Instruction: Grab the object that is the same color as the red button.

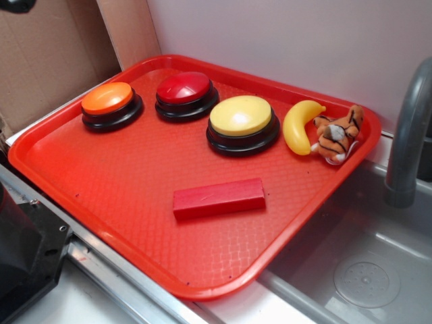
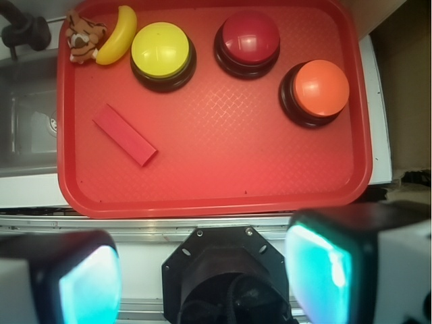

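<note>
exterior view: red tray (image 1: 81,179) sits on the table edge next to a sink (image 1: 364,270), grey faucet (image 1: 408,135) at right.
buttons: three in a row along the tray's far side — orange button (image 1: 108,99) left, red button (image 1: 183,88) middle, yellow button (image 1: 241,116) right.
target: red block (image 1: 218,198) lies flat on the tray floor, nearer the front rim, in front of the yellow button and well apart from all three.
clutter: toy banana (image 1: 299,126) and tiger plush (image 1: 337,133) touching each other in the far right corner; not near the block.
arm: only the dark base at lower left and a dark bit at the top left corner, pincer itself not visible here.

wrist view: camera looks down at the whole tray (image 2: 216,196) from outside its front rim.
target: red block (image 2: 125,135) lies diagonal at left, below and left of the yellow button (image 2: 160,47); red button (image 2: 250,37) and orange button (image 2: 320,88) sit to the right.
pincer (image 2: 202,277): pads spread wide apart, nothing between them, hanging off the tray and well clear of the block.

step: approach not started, looks like pre-reach.
next move: translate forward and left over the block, rotate the wrist so the pads straddle its narrow width, then descend. Block is low and flat, so pads need to get right down to the tray floor.
</note>
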Controlling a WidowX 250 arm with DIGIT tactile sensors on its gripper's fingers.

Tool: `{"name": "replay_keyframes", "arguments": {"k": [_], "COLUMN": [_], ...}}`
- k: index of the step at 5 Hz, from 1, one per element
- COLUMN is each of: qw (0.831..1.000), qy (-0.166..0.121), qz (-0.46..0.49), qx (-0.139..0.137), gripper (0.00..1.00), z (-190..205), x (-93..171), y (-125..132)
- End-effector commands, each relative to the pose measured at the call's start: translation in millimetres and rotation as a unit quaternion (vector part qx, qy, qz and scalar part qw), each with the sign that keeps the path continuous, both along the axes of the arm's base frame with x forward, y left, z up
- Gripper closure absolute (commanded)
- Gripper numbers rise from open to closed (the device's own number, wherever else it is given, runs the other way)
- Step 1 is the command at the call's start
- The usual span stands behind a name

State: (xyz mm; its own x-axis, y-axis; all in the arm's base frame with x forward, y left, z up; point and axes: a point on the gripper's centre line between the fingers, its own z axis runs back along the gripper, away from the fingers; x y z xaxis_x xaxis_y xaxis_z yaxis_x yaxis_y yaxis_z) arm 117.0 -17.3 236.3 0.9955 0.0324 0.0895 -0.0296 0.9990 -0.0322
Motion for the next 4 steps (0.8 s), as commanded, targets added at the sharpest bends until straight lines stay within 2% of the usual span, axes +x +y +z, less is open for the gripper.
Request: {"name": "replay_keyframes", "arguments": {"k": [1,2,3,4], "qw": [1.0,0.995,0.982,0.97], "qy": [0.0,-0.013,-0.017,-0.074], "qz": [0.0,-0.099,-0.187,-0.228], "qx": [0.0,0.003,0.018,0.044], "gripper": [0.0,0.0,0.0,0.0], "z": [0.0,-19.5,-43.2,-66.7], "x": [0.0,19.7,39.3,57.4], "y": [0.0,-19.0,-36.5,-55.0]}}
